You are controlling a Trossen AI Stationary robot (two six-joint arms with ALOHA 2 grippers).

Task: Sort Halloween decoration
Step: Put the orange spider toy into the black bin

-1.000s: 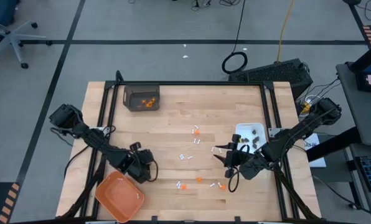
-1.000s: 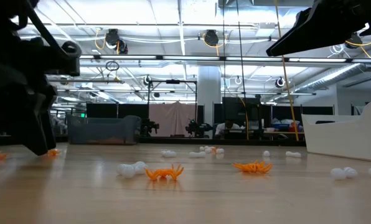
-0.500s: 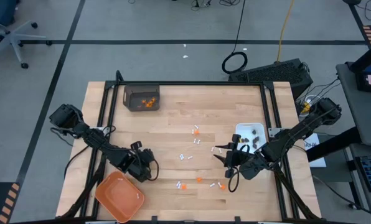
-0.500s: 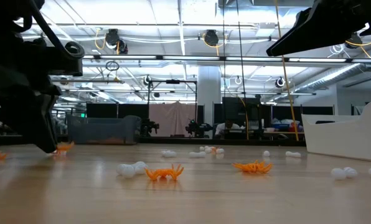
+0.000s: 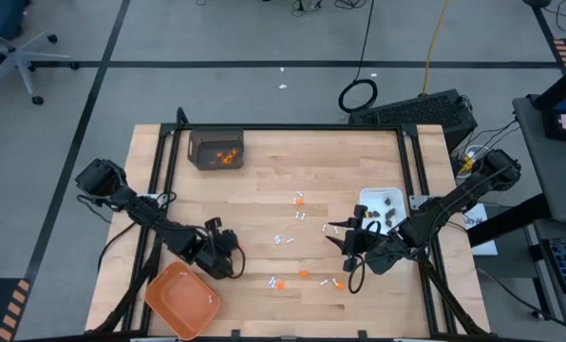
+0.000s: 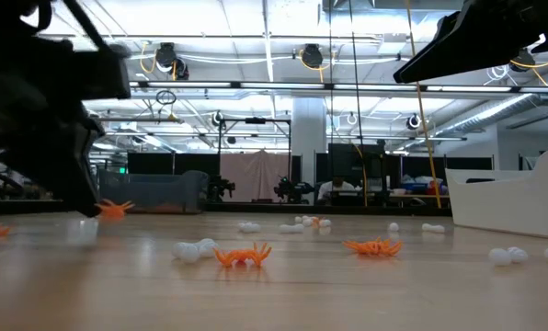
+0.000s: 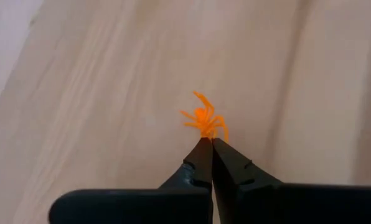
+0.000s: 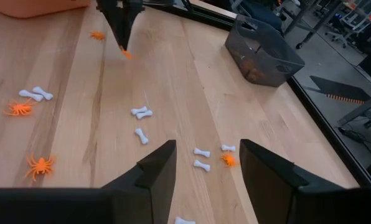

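The Halloween decoration lies scattered on the wooden table: orange spiders [image 5: 303, 275], small white bones [image 5: 281, 239] and dark bits in the white dish [image 5: 383, 204]. My left gripper [image 5: 228, 266] stands near the table's near left, beside the orange tray [image 5: 181, 299], shut on one orange spider [image 7: 204, 118]. My right gripper [image 8: 204, 168] hangs open above the table's right half, next to the white dish, with nothing between its fingers. My left gripper pinches the orange spider by its near edge [image 7: 205, 132] between its two fingertips [image 7: 198, 155], only at their free ends. The fingers slant down at it from above. The spider [image 6: 116, 209] sticks out beyond the tips, just clear of the table.
A grey bin [image 5: 216, 149] holding orange bits stands at the far left. More spiders [image 8: 41, 164] and bones [image 8: 142, 112] lie in the middle and near right. Black rails [image 5: 161, 171] run along the table's left, far and right edges.
My left gripper has taken hold of the orange spider and raised it a little off the table, carrying it slightly toward the table's right. My right gripper has kept still.
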